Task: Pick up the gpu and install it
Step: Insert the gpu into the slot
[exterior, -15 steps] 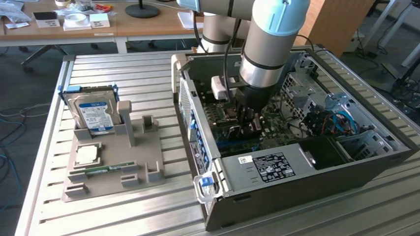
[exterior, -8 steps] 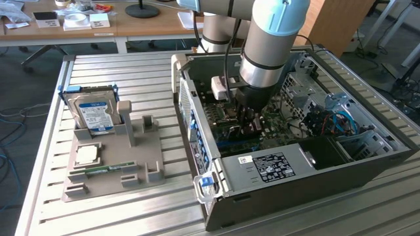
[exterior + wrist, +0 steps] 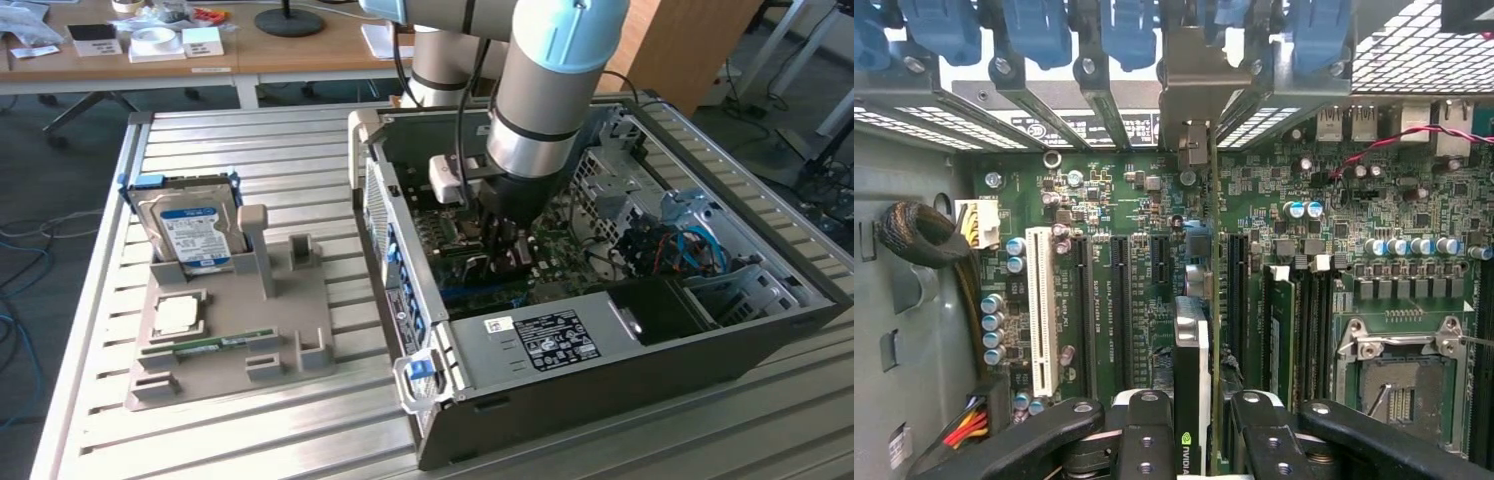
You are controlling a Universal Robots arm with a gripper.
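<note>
The tool (image 3: 509, 250) grips the gpu (image 3: 1192, 350) inside the open computer case (image 3: 747, 340).
The gpu stands edge-on over the motherboard (image 3: 1104, 190), its silver bracket (image 3: 1199, 90) at the case's rear slot openings.
</note>
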